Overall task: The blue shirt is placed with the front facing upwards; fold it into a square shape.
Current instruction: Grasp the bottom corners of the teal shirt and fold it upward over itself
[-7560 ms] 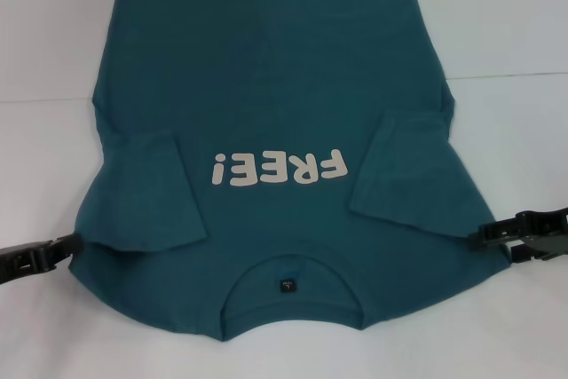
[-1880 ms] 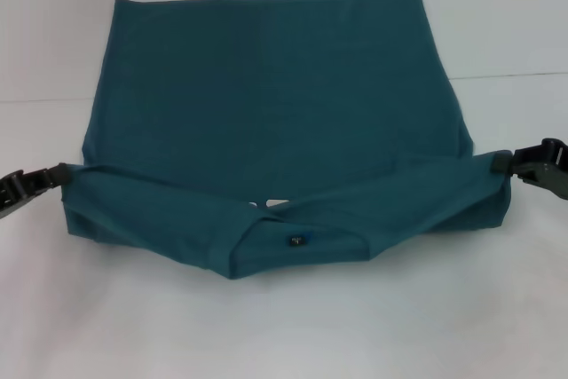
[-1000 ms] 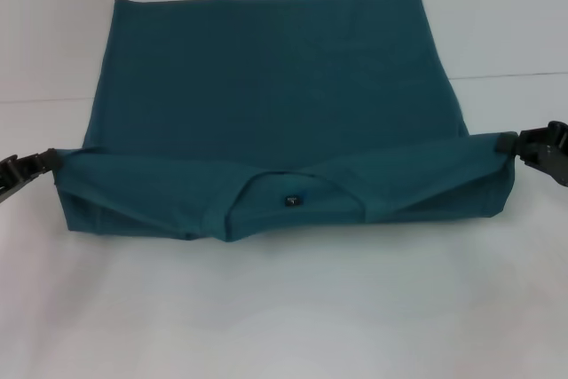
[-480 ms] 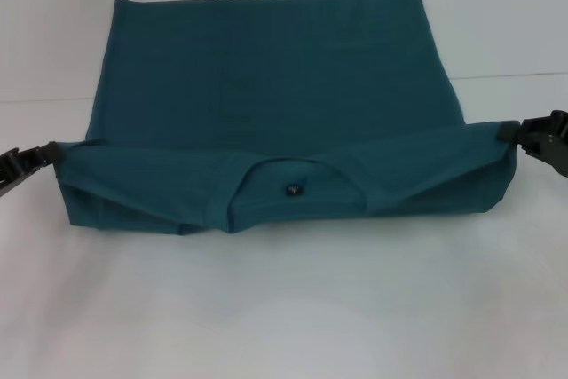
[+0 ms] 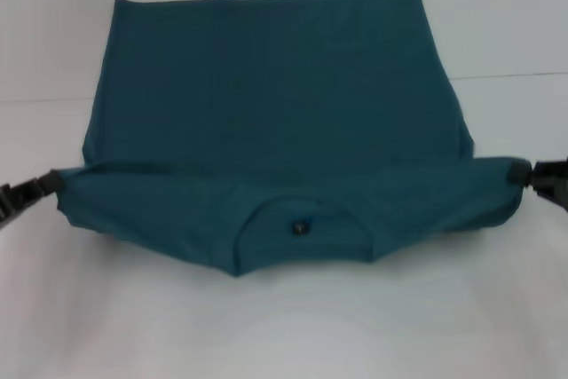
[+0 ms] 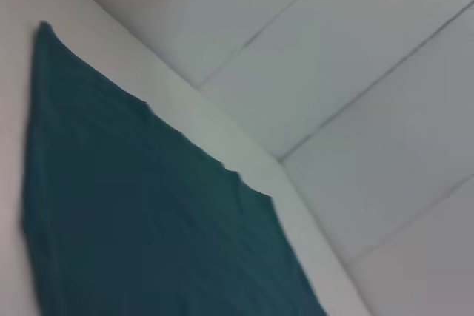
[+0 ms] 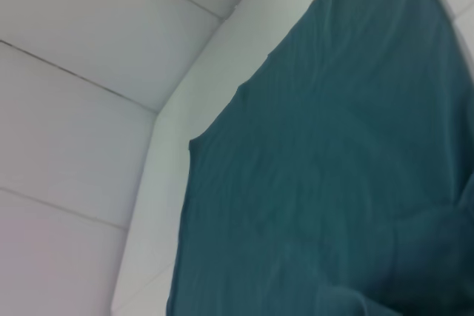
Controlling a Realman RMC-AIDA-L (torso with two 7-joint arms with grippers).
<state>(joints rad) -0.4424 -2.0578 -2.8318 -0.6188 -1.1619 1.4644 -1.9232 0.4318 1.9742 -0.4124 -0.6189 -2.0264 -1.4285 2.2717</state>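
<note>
Head view: blue shirt (image 5: 275,104) collar-near, fold crosswise, corners pinched in left fingers (image 5: 49,185) and right fingers (image 5: 525,175).

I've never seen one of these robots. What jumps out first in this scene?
A big blue shirt fills the middle of a white table. Its near end is lifted and doubled over into a band, with the round collar and its small dark tag in the middle, facing the camera. A black gripper pinches each end of that band: the left gripper at the left edge, the right gripper at the right.
</note>
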